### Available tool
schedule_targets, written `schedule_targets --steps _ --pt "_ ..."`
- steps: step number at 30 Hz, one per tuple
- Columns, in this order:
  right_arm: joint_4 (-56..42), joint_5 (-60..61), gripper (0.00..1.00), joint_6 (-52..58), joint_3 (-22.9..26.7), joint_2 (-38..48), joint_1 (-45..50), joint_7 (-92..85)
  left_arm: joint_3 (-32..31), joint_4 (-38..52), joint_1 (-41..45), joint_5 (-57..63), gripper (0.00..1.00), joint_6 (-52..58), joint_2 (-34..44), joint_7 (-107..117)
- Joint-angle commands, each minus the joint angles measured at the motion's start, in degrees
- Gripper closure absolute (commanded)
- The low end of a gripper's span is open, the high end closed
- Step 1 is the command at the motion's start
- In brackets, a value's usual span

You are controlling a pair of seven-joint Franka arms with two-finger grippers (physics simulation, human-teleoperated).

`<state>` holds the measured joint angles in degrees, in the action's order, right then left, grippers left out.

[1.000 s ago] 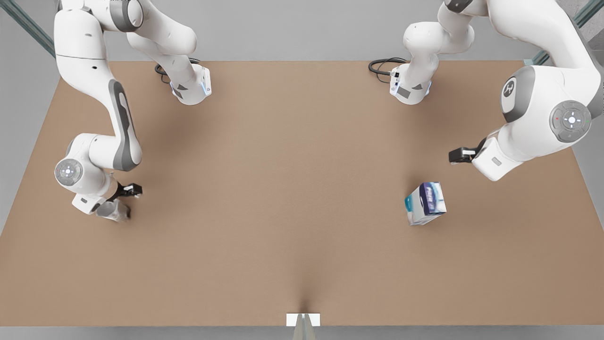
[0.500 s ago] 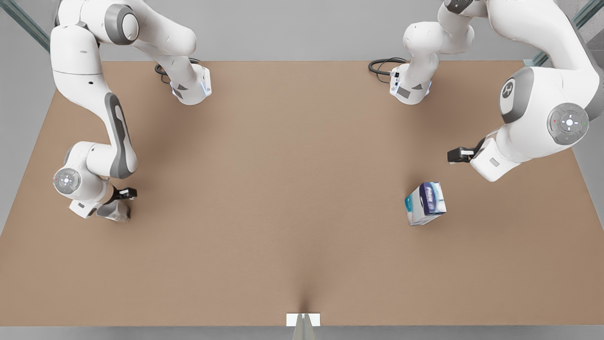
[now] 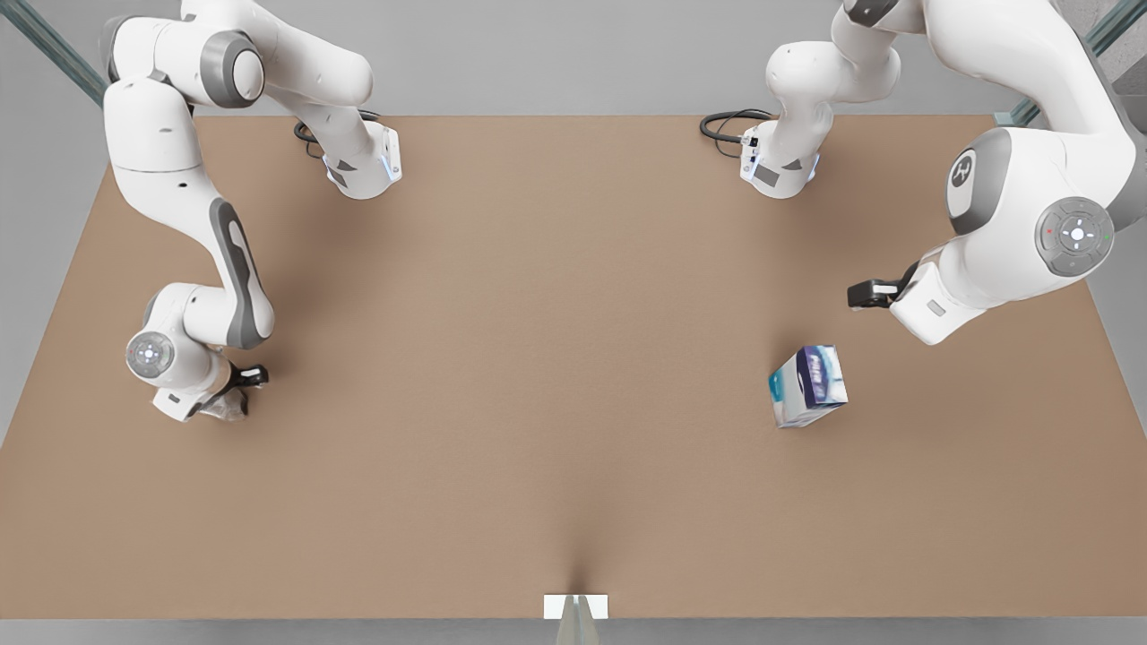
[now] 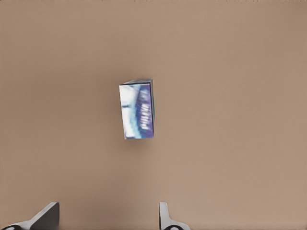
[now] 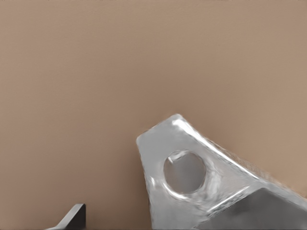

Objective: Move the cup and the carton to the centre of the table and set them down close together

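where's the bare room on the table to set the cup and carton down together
The widest free patch is the middle of the table, between the cup under the right gripper and the carton below the left gripper. The near strip by the white bracket is bare too. It is crowded at the far edge around both arm bases and cables.

Two white arms (image 3: 193,193) with grey joint bands and round grey end caps; black cables (image 3: 730,125) at the white bases (image 3: 778,175); dark grippers; pale grey fingertips (image 4: 165,218).
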<state>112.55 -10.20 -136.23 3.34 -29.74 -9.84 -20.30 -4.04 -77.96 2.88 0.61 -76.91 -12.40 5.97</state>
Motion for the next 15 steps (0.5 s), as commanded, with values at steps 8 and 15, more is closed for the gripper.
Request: schedule_targets --steps 8,15 --pt "-0.6 -0.1 0.79 0.5 0.0 0.6 -0.3 -4.4 -0.1 0.0 0.0 0.2 0.0 0.3 -0.1 0.0" --pt "-0.7 0.1 0.79 0.6 0.0 1.8 0.2 -5.3 -0.1 0.0 0.0 0.2 0.0 0.3 -0.1 0.0"
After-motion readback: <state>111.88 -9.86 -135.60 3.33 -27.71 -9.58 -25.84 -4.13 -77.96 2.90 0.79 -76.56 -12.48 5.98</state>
